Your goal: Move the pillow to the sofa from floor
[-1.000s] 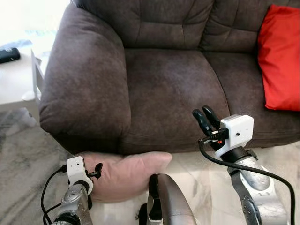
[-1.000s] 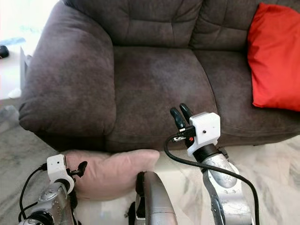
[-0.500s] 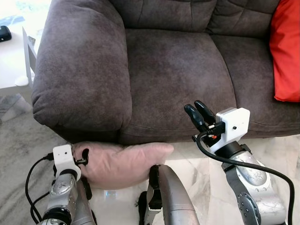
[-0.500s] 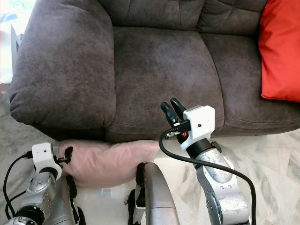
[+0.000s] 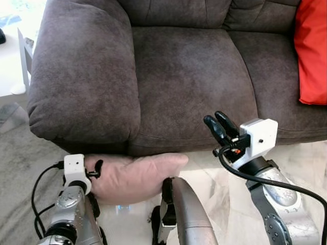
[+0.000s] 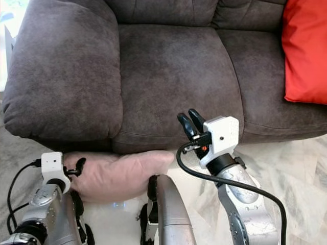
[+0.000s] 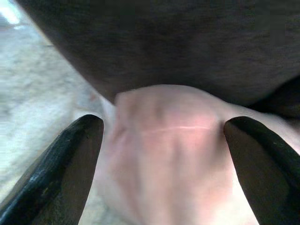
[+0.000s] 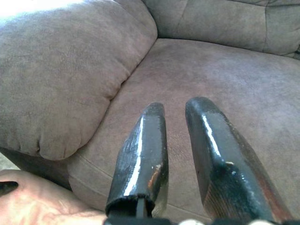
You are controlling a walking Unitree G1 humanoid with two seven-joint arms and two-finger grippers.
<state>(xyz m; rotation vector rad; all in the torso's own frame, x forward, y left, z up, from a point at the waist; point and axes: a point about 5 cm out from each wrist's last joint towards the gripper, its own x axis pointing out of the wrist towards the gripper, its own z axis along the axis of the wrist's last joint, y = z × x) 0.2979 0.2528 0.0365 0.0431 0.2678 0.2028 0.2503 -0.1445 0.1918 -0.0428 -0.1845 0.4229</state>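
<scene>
We see the pink pillow (image 5: 135, 176) lying on the marble floor (image 5: 301, 158), pressed against the base of the dark brown sofa (image 5: 189, 76), under the front of its left armrest (image 5: 82, 76). The armrest overhangs the pillow's rear edge.

Left hand (image 7: 164, 154): fingers spread wide, one on each side of the pillow's end; the pillow fills the gap between them. We cannot tell whether the fingers touch the fabric.

Right hand (image 5: 220, 127): raised in front of the seat cushion's front edge, fingers a narrow gap apart, holding nothing. A black cable (image 5: 265, 181) loops from its wrist.

A red cushion (image 5: 311, 51) leans at the sofa's right end. The seat between armrest and red cushion is bare. A white surface (image 5: 13, 61) stands beyond the armrest. The robot's own leg (image 5: 186, 214) sits just before the pillow's right end.
</scene>
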